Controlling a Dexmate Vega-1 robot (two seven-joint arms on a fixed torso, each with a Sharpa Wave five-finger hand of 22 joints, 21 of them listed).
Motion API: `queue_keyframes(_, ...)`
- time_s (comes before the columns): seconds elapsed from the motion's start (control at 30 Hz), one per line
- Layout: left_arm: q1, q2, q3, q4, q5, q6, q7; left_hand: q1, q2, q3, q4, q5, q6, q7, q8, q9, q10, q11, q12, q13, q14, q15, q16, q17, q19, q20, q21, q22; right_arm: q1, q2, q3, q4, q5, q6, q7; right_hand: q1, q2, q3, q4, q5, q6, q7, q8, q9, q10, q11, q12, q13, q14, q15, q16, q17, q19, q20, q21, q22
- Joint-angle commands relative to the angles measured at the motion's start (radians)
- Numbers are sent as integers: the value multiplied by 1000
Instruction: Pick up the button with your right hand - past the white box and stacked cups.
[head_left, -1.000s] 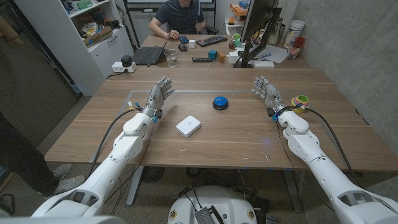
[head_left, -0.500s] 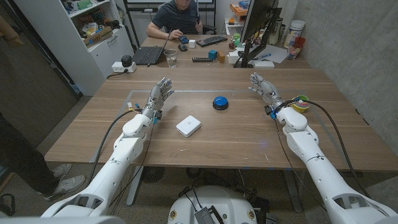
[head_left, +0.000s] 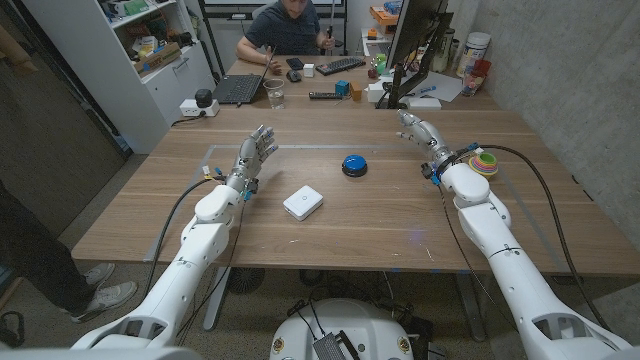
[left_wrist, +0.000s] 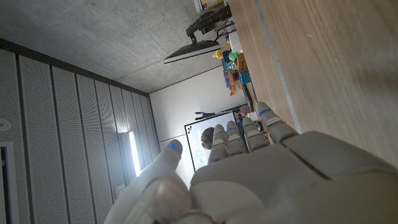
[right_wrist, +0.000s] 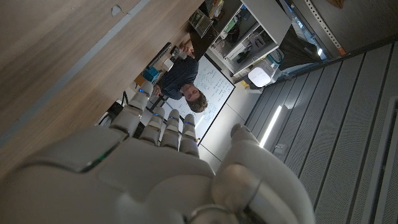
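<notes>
From the head camera, the right hand is raised over the wooden table, fingers spread and holding nothing; the blue button sits on the wood near it, toward the table's middle, and the stacked cups lie just beside its wrist. The left hand is likewise spread and empty, with the white box near its wrist. No writing on them is readable. From the left wrist, its fingers reach out, apart. From the right wrist, fingers extend toward a seated person.
</notes>
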Motion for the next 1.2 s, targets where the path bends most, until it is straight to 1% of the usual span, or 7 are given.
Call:
queue_keyframes(0.03, 12, -4, -27, 8, -6, -19, -15, 0, 13, 5, 0, 6, 1, -7, 6, 2, 2, 7, 2, 3, -3, 4, 5, 4, -2, 7, 1, 5, 6, 16, -30, -78, -148, -11, -6, -4, -9, -3, -5, -1, -10, -4, -3, 5, -14, -8, -3, 3, -16, 3, -3, 0, -19, 8, -4, 3)
queue_keyframes(0.4, 15, 2, -34, 4, -4, -31, -26, 0, 14, 4, 0, 7, 1, -7, 6, 2, 3, 8, 3, 3, -3, 5, 5, 4, -3, 7, 0, 5, 21, 32, -68, -124, -260, -34, -16, -8, -22, -13, -11, 0, -30, -13, -4, 5, -38, -11, -4, 3, -42, 3, -3, -2, -50, 42, -7, 2)
queue_keyframes(0.6, 13, 7, -31, 8, 10, -47, -25, 0, 14, 4, 0, 7, 1, -6, 6, 2, 3, 8, 3, 3, -3, 6, 5, 4, -2, 6, 1, 5, 13, 38, -98, -177, -405, -71, -96, -8, -33, -19, -17, 2, -42, -15, -5, 5, -55, -17, -5, 2, -64, 9, -6, -3, -61, 55, -6, 1)
queue_keyframes(0.83, 15, 5, -34, 11, -2, -57, -37, 0, 14, 4, 0, 7, 1, -6, 6, 2, 1, 8, 3, 3, -4, 6, 5, 4, -2, 6, 0, 5, 12, 47, -128, -210, -521, -106, -146, -5, -38, -22, -22, 4, -45, -14, -3, 5, -65, -21, -5, 2, -76, 7, -7, -4, -74, 59, -8, 0)
queue_keyframes(0.9, 19, 6, -35, 8, -3, -63, -41, 0, 14, 4, 0, 6, 1, -6, 6, 2, 2, 7, 3, 3, -4, 6, 5, 4, -2, 6, 0, 5, 16, 52, -129, -209, -518, -109, -136, -4, -38, -22, -23, 4, -46, -13, -3, 5, -68, -21, -5, 2, -79, 6, -7, -5, -76, 61, -7, 0)
queue_keyframes(1.07, 30, 9, -37, -7, -10, -74, -54, 0, 14, 4, 0, 6, 1, -5, 6, 2, 1, 7, 3, 3, -4, 6, 6, 4, -2, 6, 0, 5, 12, 63, -169, -241, -662, -191, -197, -2, -42, -24, -27, 5, -50, -14, -2, 6, -79, -26, -6, 2, -86, 7, -6, -6, -77, 68, -5, 0)
queue_keyframes(1.2, 34, 9, -39, -14, -18, -78, -58, 0, 14, 4, 0, 6, 1, -5, 6, 2, 1, 8, 3, 3, -4, 6, 6, 4, -2, 6, 0, 5, 12, 69, -182, -245, -689, -207, -202, -3, -47, -28, -29, 6, -52, -12, -1, 6, -80, -25, -3, 2, -89, 8, -4, -6, -69, 76, 0, 0)
